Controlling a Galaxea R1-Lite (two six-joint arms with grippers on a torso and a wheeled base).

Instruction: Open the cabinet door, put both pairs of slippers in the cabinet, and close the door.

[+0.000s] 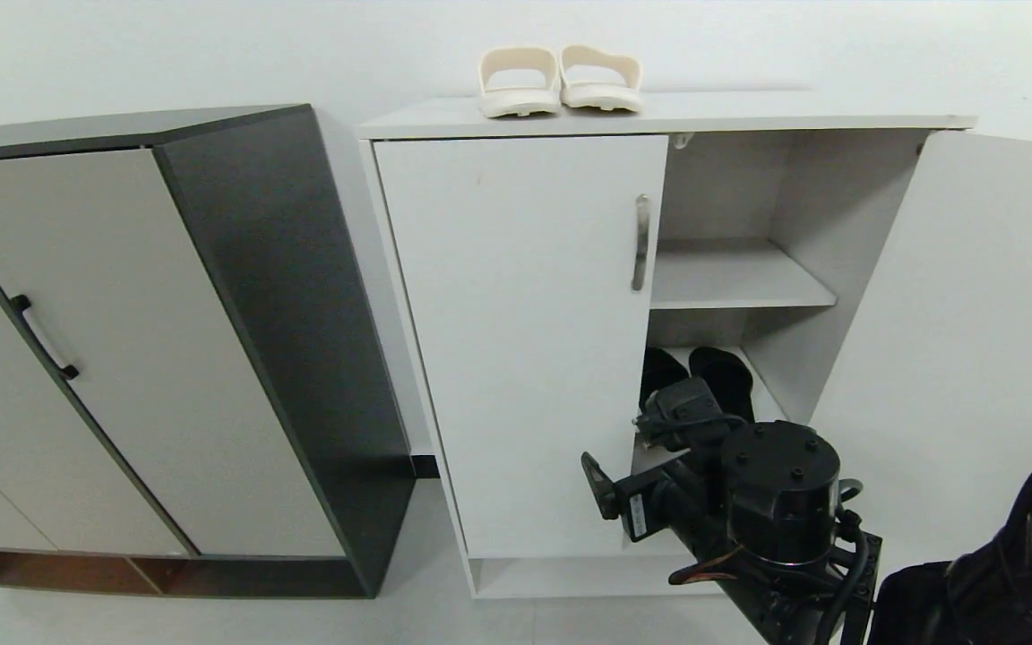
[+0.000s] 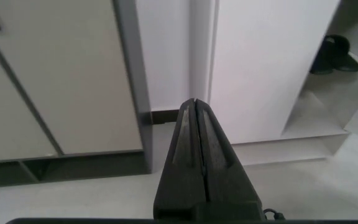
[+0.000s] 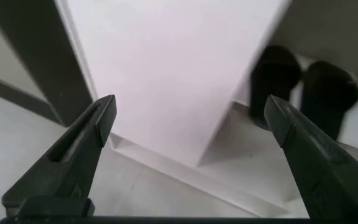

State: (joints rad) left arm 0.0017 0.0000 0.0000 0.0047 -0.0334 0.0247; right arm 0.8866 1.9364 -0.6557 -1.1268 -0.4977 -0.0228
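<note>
White wall stood behind the white cabinet (image 1: 794, 107), whose right door (image 1: 973, 340) hung wide open while its left door (image 1: 525, 340) was shut. We saw the cream slippers (image 1: 525, 90) side by side on the cabinet's top, above the shut door. We found the black slippers (image 1: 722, 376) side by side on the lower shelf of the open compartment. Our right gripper (image 3: 190, 106) was spread wide and empty before that compartment's front edge. Our left gripper (image 2: 195, 109) was pressed together, empty, low over the floor, facing the gap between the white cabinet and a dark cabinet (image 1: 283, 313)
</note>
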